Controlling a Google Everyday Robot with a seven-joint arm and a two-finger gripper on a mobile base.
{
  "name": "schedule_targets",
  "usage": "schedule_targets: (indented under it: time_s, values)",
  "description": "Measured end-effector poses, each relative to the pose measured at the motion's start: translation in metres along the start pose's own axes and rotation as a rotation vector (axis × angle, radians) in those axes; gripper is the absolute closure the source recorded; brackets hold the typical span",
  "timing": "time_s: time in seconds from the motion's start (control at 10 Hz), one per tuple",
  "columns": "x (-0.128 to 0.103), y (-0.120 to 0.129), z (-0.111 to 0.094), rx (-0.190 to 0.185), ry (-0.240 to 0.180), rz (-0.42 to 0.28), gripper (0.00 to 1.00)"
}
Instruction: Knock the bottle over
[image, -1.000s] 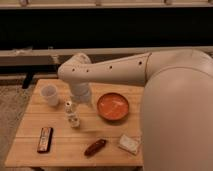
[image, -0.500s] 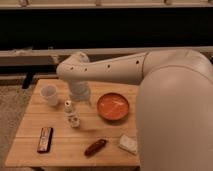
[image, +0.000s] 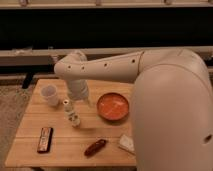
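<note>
The bottle (image: 66, 108) stands well inside the worktop (image: 70, 148), with open wood toward the front edge. The arm bends downward, and the pincer (image: 75, 119) is just beside the bottle; whether it is apart or together cannot be told.

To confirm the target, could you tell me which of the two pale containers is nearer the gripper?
The slim bottle, right beside the gripper above the table; the wider white cup stands farther left.

Your wooden worktop (image: 65, 151) carries a white cup (image: 49, 94), the bottle (image: 74, 119), an orange bowl (image: 112, 106), a dark bar (image: 45, 139), a reddish-brown oblong (image: 95, 147) and a pale packet (image: 126, 144). The end effector (image: 69, 104) hangs just beside the bottle.
</note>
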Motion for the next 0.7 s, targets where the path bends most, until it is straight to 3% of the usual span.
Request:
schedule_targets:
  time_s: [0.7]
  values:
    - [-0.012,0.009,-0.001,0.004,-0.005,-0.015,0.35]
